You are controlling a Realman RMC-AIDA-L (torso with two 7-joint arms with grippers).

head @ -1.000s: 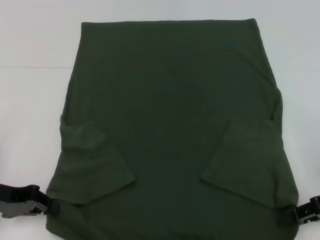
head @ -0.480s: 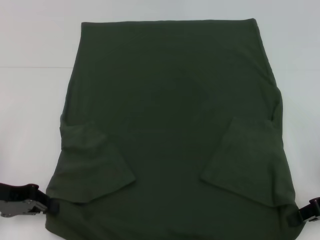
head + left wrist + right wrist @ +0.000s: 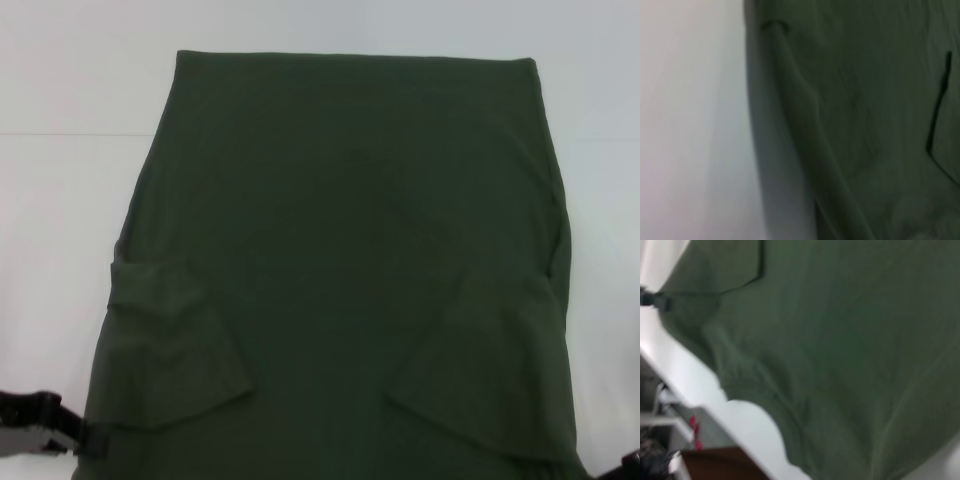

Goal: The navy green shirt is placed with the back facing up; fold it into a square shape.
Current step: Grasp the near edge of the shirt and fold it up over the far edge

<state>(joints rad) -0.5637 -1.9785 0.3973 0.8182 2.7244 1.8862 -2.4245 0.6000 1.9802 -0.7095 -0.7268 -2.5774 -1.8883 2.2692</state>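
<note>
Beyond the shirt [image 3: 840,340], only right wrist shows possibly shelving [image 3: 660,420].

Bright, even overhead light, white table [image 3: 60,200] nearly washed out, soft shadow beside the navy green shirt [image 3: 850,100], both wrist views blurred, head view slightly soft.

We see navy green shirt [image 3: 340,260] plain dark olive, no pattern; desk [image 3: 70,200] white; left end effector [image 3: 85,440] black.
</note>
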